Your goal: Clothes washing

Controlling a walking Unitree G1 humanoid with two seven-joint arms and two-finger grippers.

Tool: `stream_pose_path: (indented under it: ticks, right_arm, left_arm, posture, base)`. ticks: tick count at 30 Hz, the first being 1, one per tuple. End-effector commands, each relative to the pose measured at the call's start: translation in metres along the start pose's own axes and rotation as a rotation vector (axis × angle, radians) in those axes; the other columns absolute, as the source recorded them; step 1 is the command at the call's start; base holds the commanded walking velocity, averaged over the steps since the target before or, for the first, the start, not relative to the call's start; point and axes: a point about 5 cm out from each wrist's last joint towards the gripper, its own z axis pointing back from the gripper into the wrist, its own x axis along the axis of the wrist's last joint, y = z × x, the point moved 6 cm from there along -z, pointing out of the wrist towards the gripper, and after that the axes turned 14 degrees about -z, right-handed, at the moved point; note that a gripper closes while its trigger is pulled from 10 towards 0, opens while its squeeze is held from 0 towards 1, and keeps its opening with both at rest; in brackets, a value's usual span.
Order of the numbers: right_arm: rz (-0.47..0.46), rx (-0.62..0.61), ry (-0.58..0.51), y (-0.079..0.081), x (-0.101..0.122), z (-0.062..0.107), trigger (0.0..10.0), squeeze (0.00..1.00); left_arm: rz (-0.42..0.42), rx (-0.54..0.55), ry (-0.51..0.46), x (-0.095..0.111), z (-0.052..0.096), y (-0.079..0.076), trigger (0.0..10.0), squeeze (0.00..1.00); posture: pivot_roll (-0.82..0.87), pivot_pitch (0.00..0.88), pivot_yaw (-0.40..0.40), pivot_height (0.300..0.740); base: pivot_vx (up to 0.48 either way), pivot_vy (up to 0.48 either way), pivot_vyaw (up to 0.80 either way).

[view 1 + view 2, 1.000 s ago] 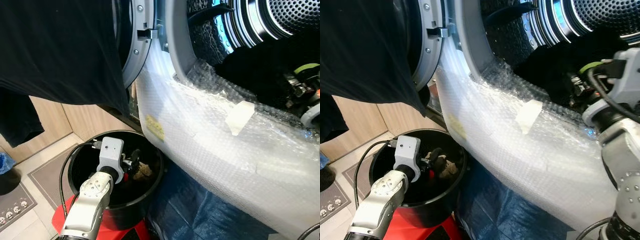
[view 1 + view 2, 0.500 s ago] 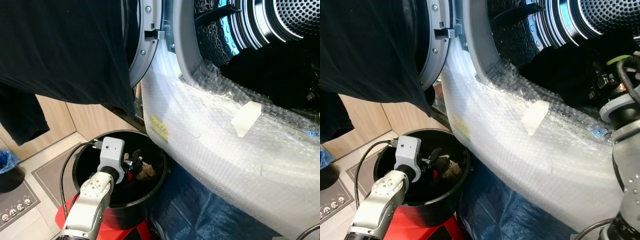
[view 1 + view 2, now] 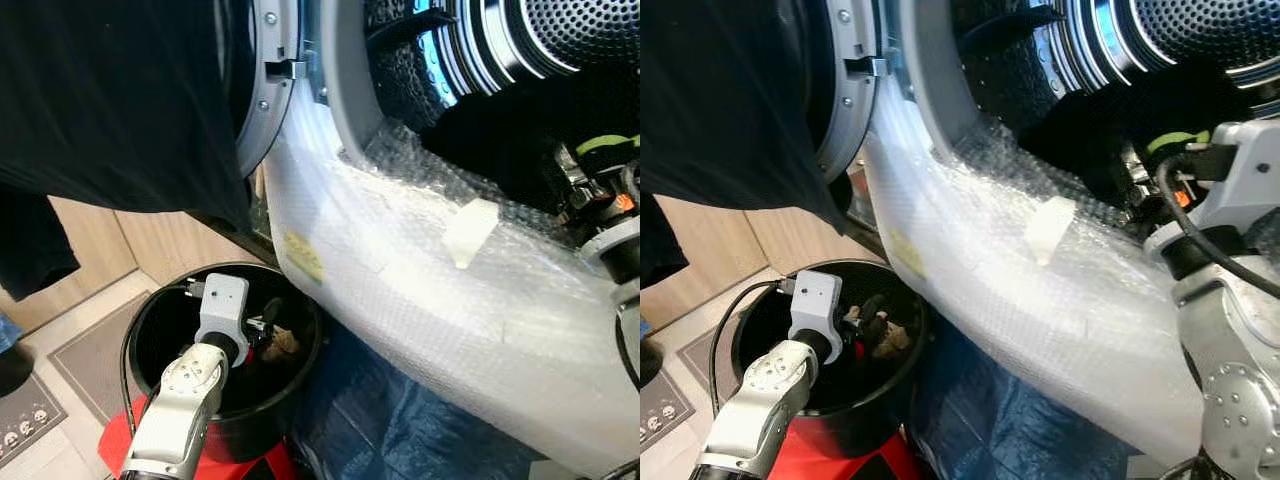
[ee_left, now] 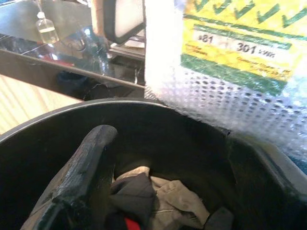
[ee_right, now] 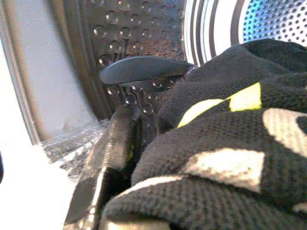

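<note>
The washing machine drum (image 3: pixel 560 40) stands open, and bubble wrap (image 3: pixel 420 270) covers its front. My right gripper (image 3: pixel 1140 175) is at the drum's mouth, open at a black garment (image 5: pixel 230 143) with yellow and white marks. That garment bunches inside the opening (image 3: pixel 1110 110) and drapes over one finger (image 5: pixel 120 139). My left gripper (image 3: pixel 265 328) hangs open inside a black bucket (image 3: pixel 135 320). Beige, dark and red clothes (image 4: pixel 168 201) lie below its finger (image 4: pixel 88 163).
A large black cloth (image 3: pixel 110 90) hangs over the open washer door (image 3: pixel 270 100) at the upper left. Blue sheeting (image 3: pixel 400 420) lies on the floor under the machine. The bucket sits on a red base (image 3: pixel 120 450), with a grey mat (image 3: pixel 30 420) beside it.
The head view has swayed left, then back right. The right gripper stays at the drum's mouth with the garment. The left arm has not moved in the bucket.
</note>
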Motion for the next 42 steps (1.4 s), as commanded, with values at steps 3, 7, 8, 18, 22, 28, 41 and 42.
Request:
stream_pose_path:
  ticks: [3, 7, 8, 18, 22, 28, 41, 42]
  right_arm:
    - [0.025, 0.034, -0.056, 0.009, 0.015, 0.0, 4.9, 0.0]
    - [0.038, 0.074, -0.072, 0.016, 0.019, 0.002, 0.0, 0.0]
    - [0.045, 0.083, -0.076, 0.018, 0.019, 0.003, 0.0, 0.0]
    - [0.073, 0.126, -0.039, 0.015, 0.02, 0.012, 10.0, 0.0]
    - [0.066, 0.161, -0.024, 0.015, 0.019, 0.02, 10.0, 0.0]
    - [0.068, 0.165, -0.021, 0.015, 0.019, 0.021, 10.0, 0.0]
    - [0.068, 0.083, 0.059, -0.027, 0.0, 0.075, 10.0, 0.0]
    - [0.065, 0.106, 0.027, -0.02, 0.005, 0.07, 10.0, 0.0]
  left_arm:
    - [0.001, 0.011, 0.001, 0.002, 0.001, 0.002, 10.0, 0.0]
    - [0.003, 0.014, 0.002, 0.002, 0.001, 0.003, 10.0, 0.0]
    - [0.003, 0.014, 0.002, 0.002, 0.001, 0.003, 10.0, 0.0]
    - [0.004, 0.009, 0.001, 0.001, 0.002, 0.001, 10.0, 0.0]
    - [0.003, 0.006, 0.001, 0.0, 0.002, 0.0, 10.0, 0.0]
    - [0.003, 0.006, 0.001, 0.0, 0.002, 0.0, 10.0, 0.0]
    - [-0.002, -0.014, -0.009, 0.006, -0.003, -0.002, 10.0, 0.0]
    - [-0.003, -0.012, -0.009, 0.006, -0.004, -0.001, 10.0, 0.0]
  posture:
    - [0.07, 0.064, -0.034, 0.74]
    - [0.07, 0.064, -0.035, 0.74]
    - [0.07, 0.064, -0.035, 0.74]
    - [0.07, 0.033, -0.037, 0.74]
    - [0.07, 0.033, -0.037, 0.74]
    - [0.07, 0.033, -0.037, 0.74]
    - [0.04, 0.057, -0.018, 0.74]
    - [0.04, 0.058, -0.018, 0.74]
  base:
    - [0.0, 0.0, 0.0]
    - [0.0, 0.0, 0.0]
    - [0.0, 0.0, 0.0]
    - [0.0, 0.0, 0.0]
    - [0.0, 0.0, 0.0]
    - [0.0, 0.0, 0.0]
    - [0.0, 0.0, 0.0]
    - [0.0, 0.0, 0.0]
